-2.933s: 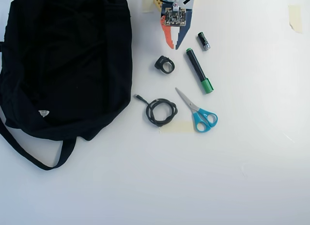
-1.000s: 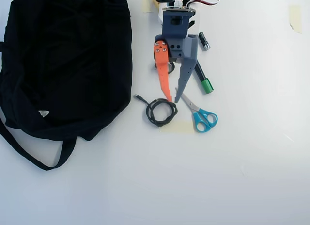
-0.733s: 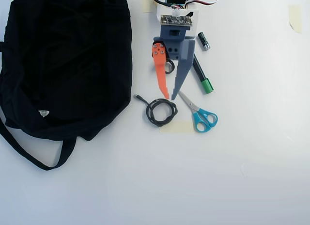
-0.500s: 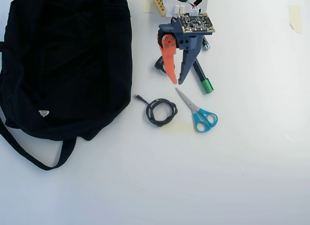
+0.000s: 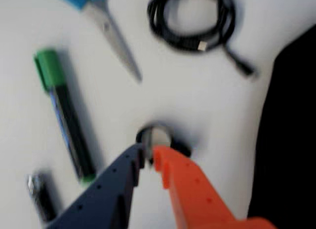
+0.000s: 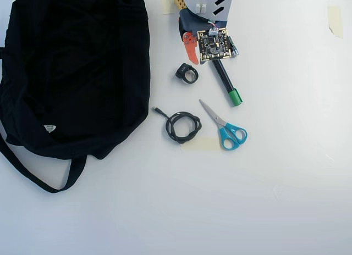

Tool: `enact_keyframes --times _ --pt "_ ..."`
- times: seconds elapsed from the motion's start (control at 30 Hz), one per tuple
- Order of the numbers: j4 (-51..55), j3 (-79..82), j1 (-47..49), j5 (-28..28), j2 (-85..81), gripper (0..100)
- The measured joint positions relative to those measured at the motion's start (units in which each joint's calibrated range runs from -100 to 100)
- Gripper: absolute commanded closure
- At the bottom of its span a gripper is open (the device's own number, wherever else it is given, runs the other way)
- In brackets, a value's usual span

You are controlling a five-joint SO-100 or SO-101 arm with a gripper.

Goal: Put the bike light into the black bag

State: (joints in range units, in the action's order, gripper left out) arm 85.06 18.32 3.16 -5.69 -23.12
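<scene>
- The bike light (image 6: pixel 187 73) is seen lying on the white table (image 6: pixel 286 172), a little way right of the black bag (image 6: pixel 71 73) in the overhead view, touched by nothing.
- The gripper (image 5: pixel 148 155) is held just above the bike light (image 5: pixel 159 138) in the wrist view; its blue and orange fingers are nearly closed, tips a sliver apart, with nothing grasped.
- In the overhead view the gripper (image 6: pixel 193 58) is placed just above-right of the bike light.
- A green-capped marker (image 6: pixel 225 82) is laid right of the bike light, with scissors (image 6: pixel 224 125) and a coiled cable (image 6: pixel 182 126) below it.
- A small black-and-silver cylinder (image 5: pixel 40 197) is blurred in the wrist view.
</scene>
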Motion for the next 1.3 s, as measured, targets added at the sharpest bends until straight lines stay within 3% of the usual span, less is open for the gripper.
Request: enact_keyframes --times 0.33,0.77,0.97,1.3 --pt "8.6 1.8 0.6 0.0 0.0 98" --pt "7.7 4.9 0.5 0.5 0.0 98" --pt "3.5 8.2 0.5 4.8 0.0 97" --pt "0.2 13.8 0.4 8.9 0.1 74"
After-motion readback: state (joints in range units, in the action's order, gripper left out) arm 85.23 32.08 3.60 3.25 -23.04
